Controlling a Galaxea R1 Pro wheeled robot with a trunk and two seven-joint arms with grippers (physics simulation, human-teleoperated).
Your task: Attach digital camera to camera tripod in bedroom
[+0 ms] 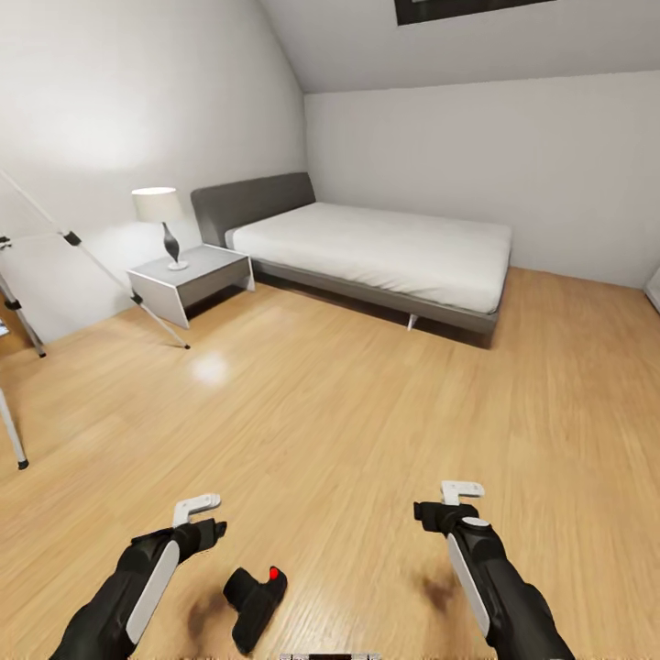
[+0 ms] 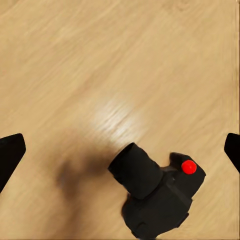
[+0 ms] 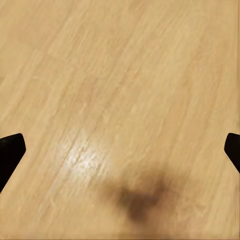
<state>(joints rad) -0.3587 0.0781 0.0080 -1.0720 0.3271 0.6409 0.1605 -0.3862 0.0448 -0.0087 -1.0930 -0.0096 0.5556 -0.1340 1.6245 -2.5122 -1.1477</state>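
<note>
The digital camera [image 1: 255, 600] lies on the wood floor between my two arms, a black body with a red dot on top. In the left wrist view the camera [image 2: 157, 195] shows low between the left fingertips [image 2: 10, 152], which stand wide apart. My left gripper [image 1: 203, 519] hovers open just left of the camera and apart from it. My right gripper [image 1: 451, 504] is open over bare floor to the camera's right, its fingertips [image 3: 10, 150] spread. The camera tripod [image 1: 71, 239] stands at the far left, partly cut off, with silver legs spread.
A grey bed with a white mattress [image 1: 385, 247] stands against the far wall. A white nightstand [image 1: 188, 275] with a lamp [image 1: 160, 215] sits left of it, close to one tripod leg. Open wood floor [image 1: 348, 412] stretches from me to the bed.
</note>
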